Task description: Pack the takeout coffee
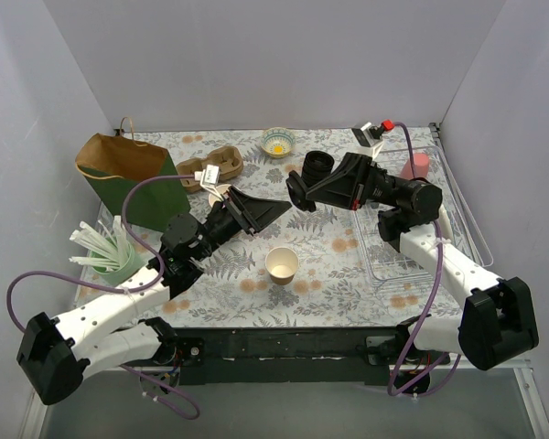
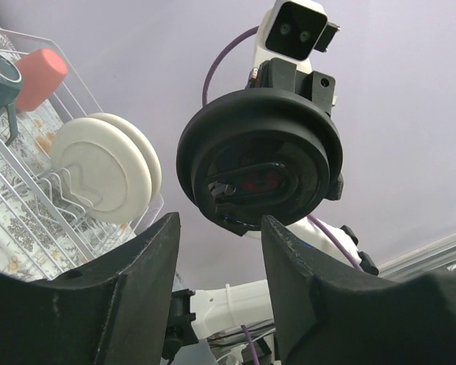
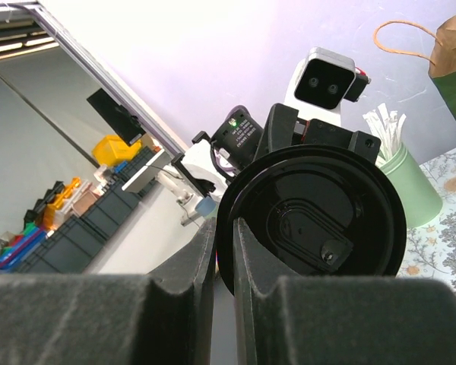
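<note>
The takeout coffee's paper cup [image 1: 282,264] stands upright and lidless on the patterned table, near the front centre. Its round black lid [image 3: 311,228] hangs in the air above the table, with my right gripper [image 3: 224,243] shut on its rim. In the left wrist view the same lid [image 2: 258,163] faces me just beyond my fingertips. My left gripper [image 2: 216,228] is open, with nothing between its fingers. Seen from above, the left gripper [image 1: 276,210] points right at the right gripper [image 1: 295,194], a little apart from it.
A brown paper bag [image 1: 128,169] stands at the back left, with a cardboard cup carrier [image 1: 210,169] beside it. A stack of black lids [image 1: 318,165] and a small bowl [image 1: 278,142] sit further back. A wire dish rack [image 1: 421,242] fills the right side. A green holder of stirrers [image 1: 110,254] stands at the left.
</note>
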You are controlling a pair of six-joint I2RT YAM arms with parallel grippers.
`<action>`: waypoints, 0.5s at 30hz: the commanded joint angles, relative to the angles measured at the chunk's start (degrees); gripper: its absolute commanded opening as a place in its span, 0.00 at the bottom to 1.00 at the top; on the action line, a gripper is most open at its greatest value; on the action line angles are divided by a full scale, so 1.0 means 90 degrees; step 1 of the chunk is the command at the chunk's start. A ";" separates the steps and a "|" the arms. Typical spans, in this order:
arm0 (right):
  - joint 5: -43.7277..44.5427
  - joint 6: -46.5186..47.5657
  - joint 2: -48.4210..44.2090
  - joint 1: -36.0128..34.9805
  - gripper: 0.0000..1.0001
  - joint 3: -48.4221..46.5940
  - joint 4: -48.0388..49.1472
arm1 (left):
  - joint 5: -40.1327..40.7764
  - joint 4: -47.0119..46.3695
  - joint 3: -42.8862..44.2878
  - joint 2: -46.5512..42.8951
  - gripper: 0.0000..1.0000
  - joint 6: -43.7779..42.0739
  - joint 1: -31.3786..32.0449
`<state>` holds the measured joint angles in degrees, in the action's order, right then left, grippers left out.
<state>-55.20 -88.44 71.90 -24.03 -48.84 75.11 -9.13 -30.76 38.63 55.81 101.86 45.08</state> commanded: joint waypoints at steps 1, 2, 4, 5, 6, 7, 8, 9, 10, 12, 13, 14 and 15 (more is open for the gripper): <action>0.0235 -0.0270 0.0019 -0.0035 0.18 -0.0042 0.2465 | -0.0177 -0.0429 0.0170 0.0165 0.45 0.0029 -0.0009; 0.0235 -0.0271 0.0009 -0.0045 0.18 -0.0042 0.2455 | -0.0187 -0.0458 0.0199 0.0195 0.45 0.0039 0.0001; 0.0245 -0.0270 0.0000 -0.0045 0.18 -0.0042 0.2465 | -0.0187 -0.0546 0.0209 0.0273 0.45 0.0059 0.0001; 0.0254 -0.0271 -0.0010 -0.0045 0.18 -0.0042 0.2465 | -0.0197 -0.0576 0.0229 0.0312 0.45 0.0078 0.0001; 0.0264 -0.0271 -0.0001 -0.0045 0.18 -0.0042 0.2465 | -0.0197 -0.0634 0.0229 0.0332 0.44 0.0078 0.0001; 0.0264 -0.0271 -0.0020 -0.0054 0.18 -0.0032 0.2475 | -0.0197 -0.0644 0.0248 0.0390 0.44 0.0078 0.0001; 0.0274 -0.0271 -0.0020 -0.0054 0.18 -0.0023 0.2465 | -0.0187 -0.0644 0.0258 0.0400 0.44 0.0098 0.0001; 0.0284 -0.0271 -0.0020 -0.0054 0.18 -0.0013 0.2475 | -0.0187 -0.0664 0.0258 0.0420 0.44 0.0098 0.0001; 0.0284 -0.0271 -0.0020 -0.0054 0.18 -0.0013 0.2475 | -0.0168 -0.0703 0.0249 0.0420 0.43 0.0098 0.0001; 0.0274 -0.0300 -0.0020 -0.0064 0.18 0.0026 0.2514 | -0.0129 -0.0781 0.0219 0.0420 0.43 0.0117 0.0001; 0.0293 -0.0309 -0.0020 -0.0074 0.18 0.0046 0.2533 | -0.0080 -0.0781 0.0229 0.0410 0.42 0.0117 0.0001; 0.0293 -0.0329 -0.0010 -0.0074 0.18 0.0065 0.2601 | -0.0070 -0.0752 0.0229 0.0420 0.41 0.0117 0.0001; 0.0313 -0.0377 -0.0010 -0.0074 0.18 0.0114 0.2631 | -0.0051 -0.0752 0.0239 0.0420 0.40 0.0098 0.0001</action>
<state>-53.87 -90.52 72.25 -24.29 -48.84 75.07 -10.09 -35.68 38.89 60.03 102.98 45.08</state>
